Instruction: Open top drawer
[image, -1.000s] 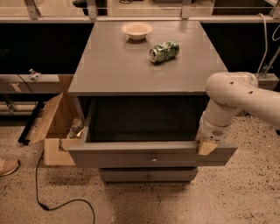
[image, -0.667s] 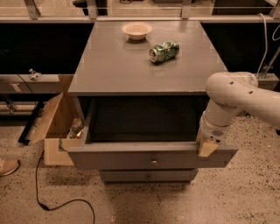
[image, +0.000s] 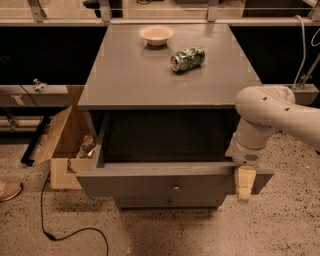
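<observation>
Nearest the camera, on the speckled floor, a black cable (image: 65, 227) loops at view-left, w/ a shoe toe (image: 9, 190) at the edge. Next back is a lower drawer front (image: 170, 202), mostly hidden. Just above it the top drawer (image: 135, 184) stands well out from the table body, its interior open & dark, small round knob (image: 176, 188) approx. mid-panel. The claw (image: 245, 183) sits at the view-right end of that front panel, white wrist above the top edge, tan tip hanging down over the panel's outer face. Can't tell whether it's wide, narrow or clamped on the panel, since the inner side is hidden. Key relation: the drawer's front runs side to side, long axis across the view, & the claw is on its far-right end, not at the knob, so the rest of the panel lies to view-left of it. Any further pull would act off-centre, along the slide direction toward the camera. Judging by depth showing, task looks near done. Beside the table at view-left, an open cardboard box (image: 62, 142). Farther back, on the grey table (image: 130, 75), a green can (image: 187, 58) lies on its side, & beyond it a pale bowl (image: 156, 35).
</observation>
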